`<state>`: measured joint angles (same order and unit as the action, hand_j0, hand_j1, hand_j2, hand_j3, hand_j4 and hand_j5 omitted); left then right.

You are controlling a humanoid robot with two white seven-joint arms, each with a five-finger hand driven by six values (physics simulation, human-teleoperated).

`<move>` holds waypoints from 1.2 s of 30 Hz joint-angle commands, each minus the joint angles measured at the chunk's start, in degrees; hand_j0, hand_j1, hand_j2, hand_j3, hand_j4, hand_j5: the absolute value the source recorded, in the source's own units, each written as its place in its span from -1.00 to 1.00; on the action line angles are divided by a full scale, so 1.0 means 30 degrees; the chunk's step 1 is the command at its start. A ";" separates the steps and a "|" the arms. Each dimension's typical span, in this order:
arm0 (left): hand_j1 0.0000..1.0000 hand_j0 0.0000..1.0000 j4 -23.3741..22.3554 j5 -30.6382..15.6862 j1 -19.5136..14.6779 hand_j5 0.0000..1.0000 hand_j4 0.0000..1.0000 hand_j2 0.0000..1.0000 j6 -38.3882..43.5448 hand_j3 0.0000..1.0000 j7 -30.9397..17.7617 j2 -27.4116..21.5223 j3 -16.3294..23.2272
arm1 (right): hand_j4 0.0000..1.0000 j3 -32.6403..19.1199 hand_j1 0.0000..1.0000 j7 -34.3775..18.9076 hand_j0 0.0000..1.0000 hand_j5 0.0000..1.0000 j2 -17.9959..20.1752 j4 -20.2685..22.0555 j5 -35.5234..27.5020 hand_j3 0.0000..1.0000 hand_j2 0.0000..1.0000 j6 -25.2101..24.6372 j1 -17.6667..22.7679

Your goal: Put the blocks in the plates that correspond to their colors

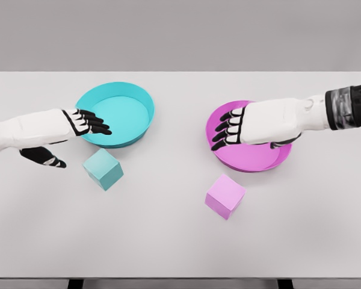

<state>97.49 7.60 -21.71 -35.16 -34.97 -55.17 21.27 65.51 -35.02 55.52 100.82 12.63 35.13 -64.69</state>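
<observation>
Head view is showing a pale grey counter (168, 241) seen from above, w/ two plates and two blocks on it. Teal plate (141, 117) is sitting left of centre, toward the back. Pink plate (259, 159) is sitting right of centre, slightly nearer. Both plates are holding no blocks.

Teal block (103, 169) is resting on the counter just in front of the teal plate, a little to its left, not touching it. Pink block (225, 195) is resting on the counter just in front of the pink plate, also apart from it. The two blocks are lying well apart from each other.

Left hand (78, 129) is coming in from the left edge, fingers stretched out and relaxed, gripping nothing. Its fingertips (102, 127) are overlapping the teal plate's near-left rim, and its thumb is pointing down beside the teal block w/o touching it.

Right hand (243, 126) is coming in from the right edge, hovering over the pink plate, fingers loosely extended toward the plate's left rim, holding nothing. Can't tell whether either hand is touching a plate.
</observation>
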 commanded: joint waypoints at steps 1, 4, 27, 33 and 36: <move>1.00 1.00 0.0666 -0.0160 0.0029 1.00 1.00 1.00 0.0053 1.00 -0.0010 -0.0038 0.0350 | 1.00 0.0956 1.00 0.0007 1.00 1.00 -0.0372 0.0027 -0.0020 1.00 1.00 -0.0043 -0.0058; 1.00 1.00 0.0931 -0.0131 -0.0029 1.00 1.00 1.00 0.0053 1.00 -0.0010 -0.0009 0.1024 | 1.00 0.1485 1.00 0.0007 1.00 1.00 -0.0548 0.0027 -0.0020 1.00 1.00 -0.0043 -0.0117; 1.00 1.00 0.0960 0.0660 -0.0029 1.00 1.00 1.00 0.0053 1.00 -0.0010 0.0577 0.1815 | 1.00 0.4444 1.00 0.0007 1.00 1.00 -0.1954 0.0027 -0.0020 1.00 1.00 -0.0043 -0.0791; 1.00 1.00 0.0931 0.0660 -0.0059 1.00 1.00 1.00 0.0053 1.00 -0.0010 0.0372 0.1962 | 1.00 0.4590 1.00 0.0007 1.00 1.00 -0.1983 0.0027 -0.0020 1.00 1.00 -0.0043 -0.0820; 1.00 1.00 0.0931 0.0660 -0.0380 1.00 1.00 1.00 0.0053 1.00 -0.0010 0.0285 0.2254 | 1.00 0.4854 1.00 0.0007 1.00 1.00 -0.1983 0.0027 -0.0020 1.00 1.00 -0.0043 -0.0849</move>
<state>100.24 9.88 -23.90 -35.12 -35.02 -54.08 27.70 79.70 -35.02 49.58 100.89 12.83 35.13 -67.23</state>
